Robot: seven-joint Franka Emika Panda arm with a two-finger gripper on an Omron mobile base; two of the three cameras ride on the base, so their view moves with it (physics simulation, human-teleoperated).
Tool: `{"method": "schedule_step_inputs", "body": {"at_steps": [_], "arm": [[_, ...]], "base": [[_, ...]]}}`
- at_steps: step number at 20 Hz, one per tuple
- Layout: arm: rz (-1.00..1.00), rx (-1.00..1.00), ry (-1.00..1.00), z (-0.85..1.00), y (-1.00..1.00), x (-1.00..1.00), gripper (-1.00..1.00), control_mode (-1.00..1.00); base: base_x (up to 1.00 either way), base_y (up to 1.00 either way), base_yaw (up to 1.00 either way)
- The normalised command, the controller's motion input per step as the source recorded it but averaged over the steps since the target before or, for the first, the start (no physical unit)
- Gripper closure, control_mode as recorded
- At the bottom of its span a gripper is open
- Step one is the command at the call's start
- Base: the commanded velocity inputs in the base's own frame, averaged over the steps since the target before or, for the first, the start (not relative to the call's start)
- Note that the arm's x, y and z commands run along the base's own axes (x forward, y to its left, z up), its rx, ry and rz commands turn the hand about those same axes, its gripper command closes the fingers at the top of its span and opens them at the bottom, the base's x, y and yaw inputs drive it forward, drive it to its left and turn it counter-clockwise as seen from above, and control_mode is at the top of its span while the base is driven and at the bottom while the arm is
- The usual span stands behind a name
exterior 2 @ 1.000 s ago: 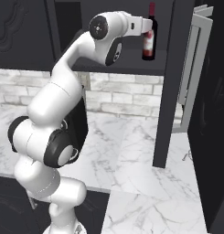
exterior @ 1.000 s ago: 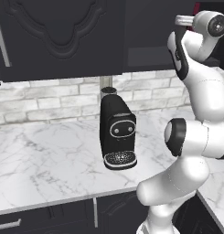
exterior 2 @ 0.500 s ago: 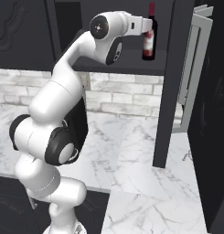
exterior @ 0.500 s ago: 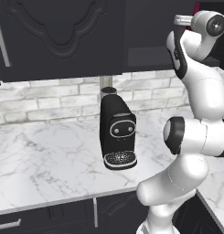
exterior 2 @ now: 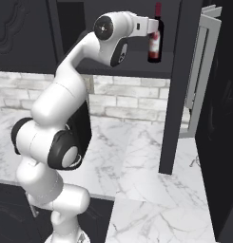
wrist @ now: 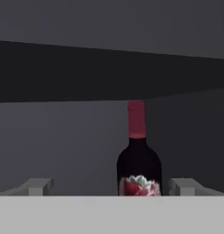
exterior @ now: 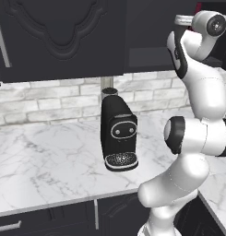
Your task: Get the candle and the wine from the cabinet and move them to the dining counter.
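Observation:
The wine (wrist: 139,167), a small dark bottle with a red-capped neck and reddish label, stands upright on the shelf of the open black cabinet (exterior 2: 132,70). In the right base view the wine (exterior 2: 155,45) is at the shelf's right end, and my gripper (exterior 2: 151,27) reaches in level with its neck. Seen from the hand, the gripper (wrist: 112,187) is open, its fingertips (wrist: 38,186) wide apart on either side of the bottle's body and short of touching it. The candle and the dining counter are out of view.
A black coffee machine (exterior: 118,136) stands on the marble worktop (exterior: 45,161) against the brick wall. A closed carved cabinet door (exterior: 63,37) hangs above it. The opened cabinet door (exterior 2: 203,71) juts out at the right, beside a tall dark panel (exterior 2: 172,95).

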Motion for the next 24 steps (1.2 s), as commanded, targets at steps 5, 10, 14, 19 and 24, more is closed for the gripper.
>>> {"method": "schedule_step_inputs", "body": {"at_steps": [5,10,14,19,24], "arm": [[0.0,0.0,0.0,0.0,-0.01,0.16,-1.0,-1.0],[0.0,0.0,0.0,0.0,-0.13,0.2,-1.0,-1.0],[0.0,0.0,-0.02,0.0,-0.23,0.07,-1.0,-1.0],[0.0,0.0,-0.01,0.0,-0.24,0.07,-1.0,-1.0],[0.0,0.0,0.0,0.0,-0.16,0.1,-1.0,-1.0]], "base": [[0.0,0.0,0.0],[0.0,0.0,0.0],[0.0,0.0,0.0],[0.0,0.0,0.0],[0.0,0.0,0.0]]}}
